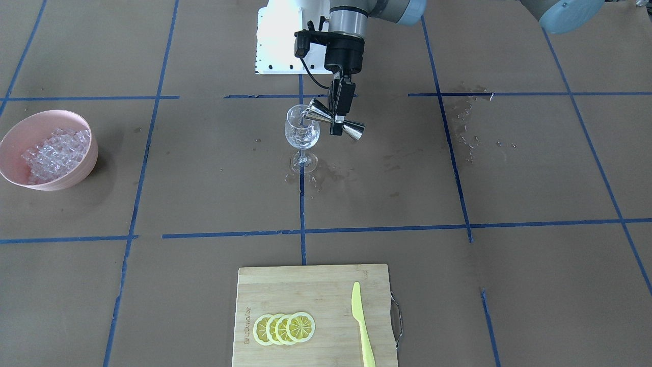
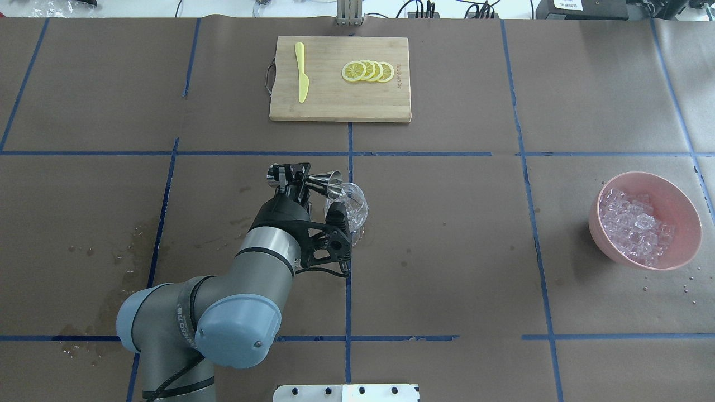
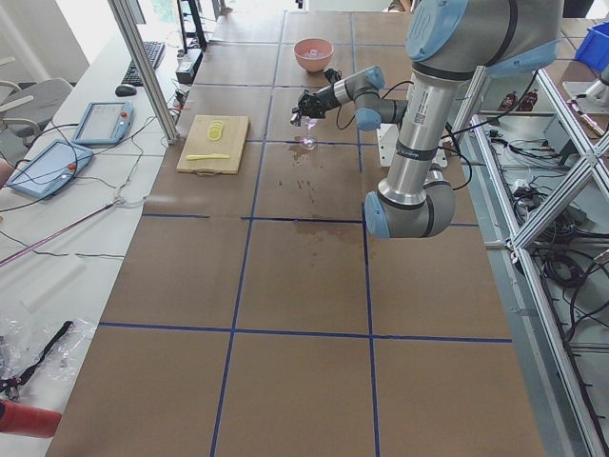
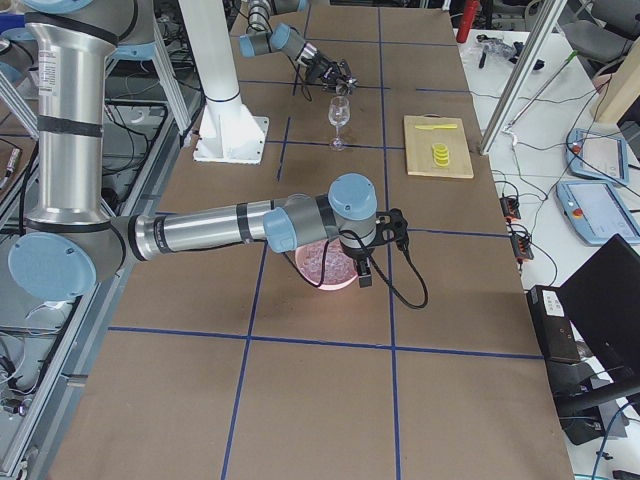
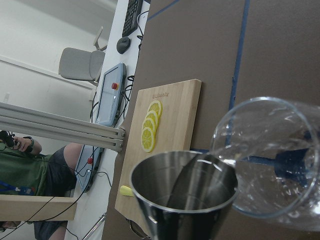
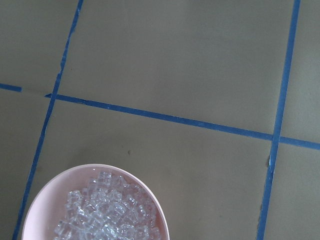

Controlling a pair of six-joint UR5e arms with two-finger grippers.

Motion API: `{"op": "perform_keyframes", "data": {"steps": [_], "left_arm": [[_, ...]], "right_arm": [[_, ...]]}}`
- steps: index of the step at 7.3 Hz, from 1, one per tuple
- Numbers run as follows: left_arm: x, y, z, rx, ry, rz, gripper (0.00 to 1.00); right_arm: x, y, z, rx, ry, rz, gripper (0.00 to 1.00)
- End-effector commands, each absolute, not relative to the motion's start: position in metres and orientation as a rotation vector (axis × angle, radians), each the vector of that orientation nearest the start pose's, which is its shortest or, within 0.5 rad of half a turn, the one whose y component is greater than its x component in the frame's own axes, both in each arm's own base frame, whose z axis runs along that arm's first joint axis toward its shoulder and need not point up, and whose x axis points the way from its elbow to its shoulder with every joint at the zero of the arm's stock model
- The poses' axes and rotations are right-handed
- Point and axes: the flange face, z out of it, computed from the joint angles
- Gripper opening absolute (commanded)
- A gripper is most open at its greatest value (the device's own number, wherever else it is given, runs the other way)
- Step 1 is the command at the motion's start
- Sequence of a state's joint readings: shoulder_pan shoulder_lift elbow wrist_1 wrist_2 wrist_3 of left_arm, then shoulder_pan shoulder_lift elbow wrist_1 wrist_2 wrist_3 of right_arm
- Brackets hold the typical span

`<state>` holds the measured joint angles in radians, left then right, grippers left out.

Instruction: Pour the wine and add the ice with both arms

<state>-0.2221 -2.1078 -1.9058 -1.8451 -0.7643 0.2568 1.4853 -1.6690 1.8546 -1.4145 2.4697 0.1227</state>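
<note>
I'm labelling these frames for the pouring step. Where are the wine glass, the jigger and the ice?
wine glass (image 1: 302, 133), exterior front-facing view, on its bowl.
jigger (image 1: 353, 129), exterior front-facing view, on the cone away from the glass.
ice (image 1: 53, 152), exterior front-facing view, on the heap's middle.

Almost nothing can be read with certainty. A short burnt-in mark (image 1: 248, 324) runs along one short edge of the cutting board (image 1: 305, 290), just beside the lemon slices (image 1: 284, 328). It looks like a brand name, but its letters are too small and blurred to spell out in any view, the left wrist view included. Well apart from the board, on the near side of the tabletop, the left arm (image 2: 268, 251) bears white lettering (image 2: 180, 322) along its grey tube, also illegible. Beyond the board's far edge, a white label (image 2: 566, 4) sits on a black box (image 2: 550, 10); its print cannot be made out.
</note>
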Motion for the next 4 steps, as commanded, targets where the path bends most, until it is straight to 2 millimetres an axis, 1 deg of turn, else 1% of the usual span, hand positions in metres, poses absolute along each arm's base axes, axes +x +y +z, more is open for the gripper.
{"op": "perform_keyframes", "data": {"steps": [1,4], "left_arm": [[0.5137,-0.3280,0.1446,1.312,-0.162,1.050,0.00],[0.5178,-0.3280,0.1499,1.285,-0.261,1.173,0.00]], "right_arm": [[0.0138,-0.4618,0.5389,0.221,-0.917,-0.123,1.00],[0.0130,-0.4617,0.5388,0.220,-0.919,-0.125,1.00]]}}
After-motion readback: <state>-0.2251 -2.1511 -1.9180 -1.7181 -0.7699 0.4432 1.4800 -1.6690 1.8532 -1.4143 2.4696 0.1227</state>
